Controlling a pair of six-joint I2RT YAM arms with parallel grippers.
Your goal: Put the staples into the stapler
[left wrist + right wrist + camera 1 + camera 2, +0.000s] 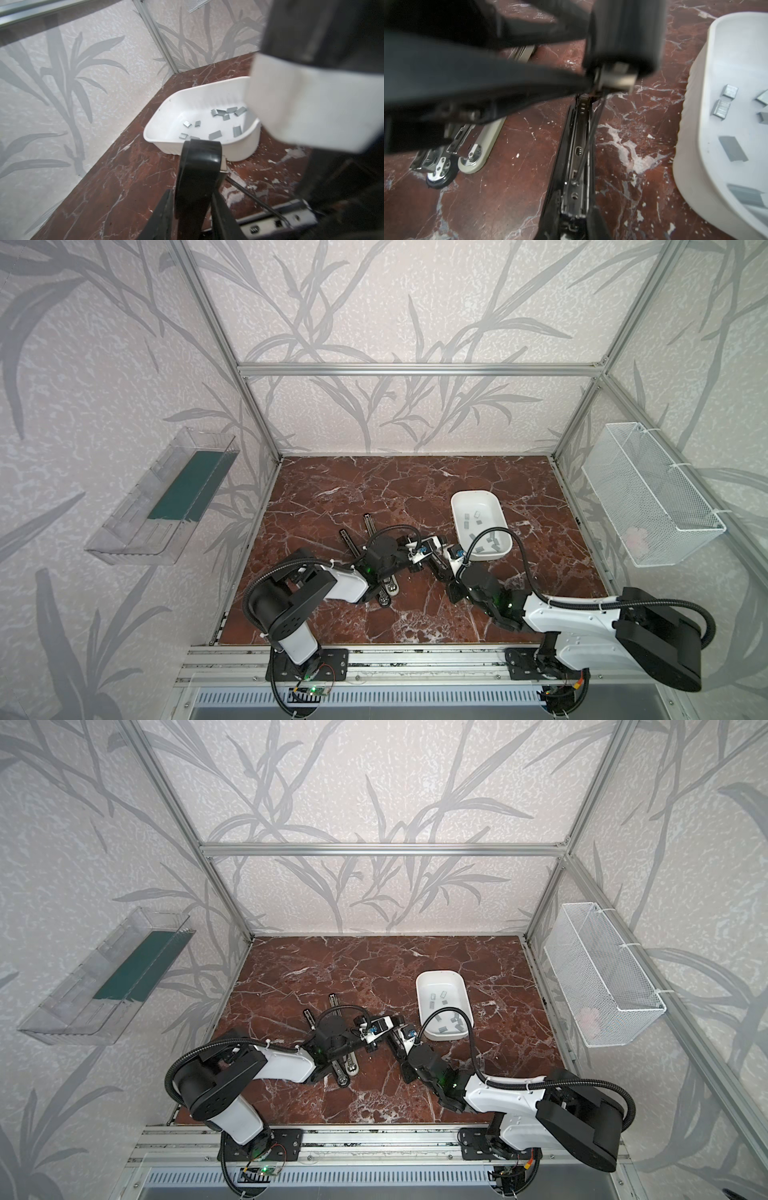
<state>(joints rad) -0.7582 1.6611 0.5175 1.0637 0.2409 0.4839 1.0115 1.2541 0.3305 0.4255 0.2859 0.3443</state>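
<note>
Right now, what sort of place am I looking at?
Probably a purpose-built robot test cell: an aluminium frame hung with leaf-print panels, a marble-look tabletop, and two robot arms bolted to a front rail.

A: Where is the stapler point(578, 158) in both top views?
B: Mostly hidden under the arms point(561, 614).
A: The tray point(689, 124)?
B: Cut off at the right wrist view's edge; a blurred black mass point(467, 72) covers other staplers point(475, 153).

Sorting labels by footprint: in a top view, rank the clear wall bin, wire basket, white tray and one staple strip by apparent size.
1. Clear wall bin and wire basket: they look about alike, so left unranked.
2. White tray.
3. Staple strip, by far the smallest.
</note>
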